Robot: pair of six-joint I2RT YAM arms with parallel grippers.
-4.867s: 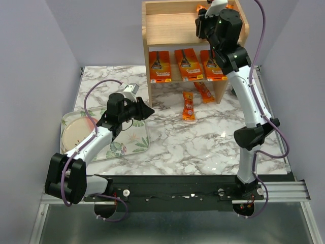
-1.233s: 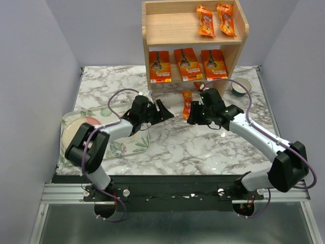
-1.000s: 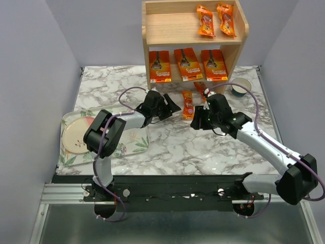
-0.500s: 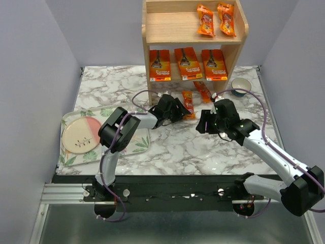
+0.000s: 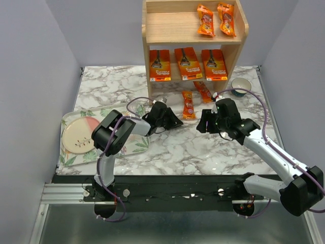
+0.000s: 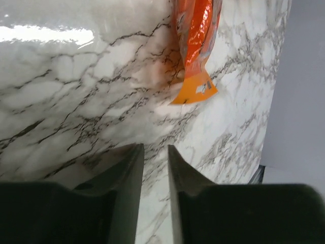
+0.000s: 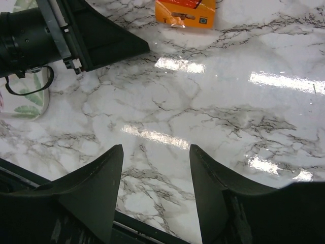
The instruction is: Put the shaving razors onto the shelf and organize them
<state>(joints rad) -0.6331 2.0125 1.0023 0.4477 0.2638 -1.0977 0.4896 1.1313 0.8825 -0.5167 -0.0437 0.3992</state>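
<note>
Pinching empty air is the main risk: the left tool [image 6: 155, 151], its jaws nearly pressed together around nothing, hovers low over the white marble desk [image 5: 167, 147], while the narrow bright-orange razor blister pack [image 6: 195, 46] lies flat beyond its tips, on the side toward the small two-tier light-wood shelf [image 5: 170, 28]. Pushing on like this, it may shove the pack toward the shelf rather than grip it. The right tool [image 7: 156, 150], spread and empty, sits in front of the shelf too, near enough for the arms to clash.
</note>
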